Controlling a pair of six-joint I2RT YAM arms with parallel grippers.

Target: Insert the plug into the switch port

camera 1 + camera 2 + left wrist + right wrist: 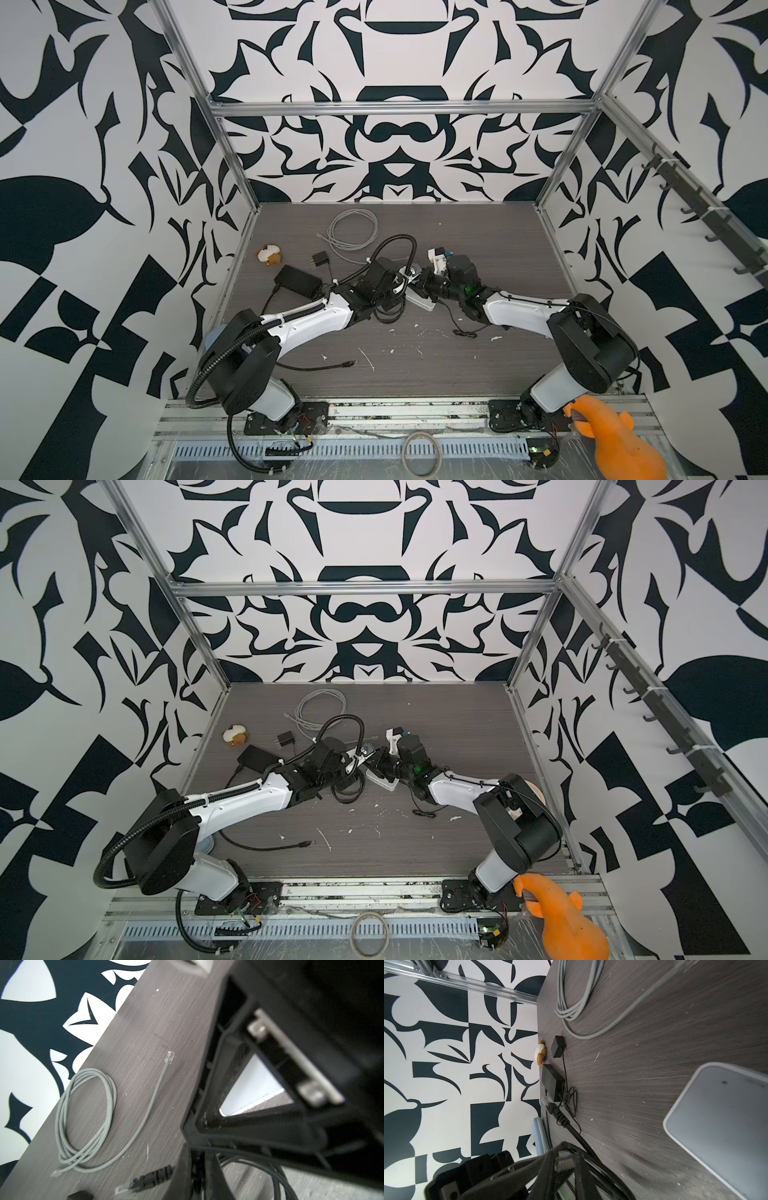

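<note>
**Plug** (pixel 547 1100): clear connector with a black ribbed boot, on a black cable (pixel 577 1136).
- Location: mid-table, just left of the left gripper (pixel 405 286) and right gripper (pixel 424 284). Whether it rests on the table (pixel 478 365) cannot be told.
- Orientation: the long axis runs left to right, canted slightly far. The tip points left toward the black power brick (pixel 550 1082), away from the switch (pixel 720 1126). The cable runs back right, behind dark gripper frames.

**Switch**: flat white box at table centre, partly hidden under both grippers in both top views. Its ports are not visible.

**Left gripper**: jaws nearly closed. A hold on the cable cannot be confirmed.

**Right gripper**: beside the left, over the switch. Its jaws are slightly open; any hold cannot be told.

**Also present**: grey cable coil (pixel 353 228), lying far of the grippers.
</note>
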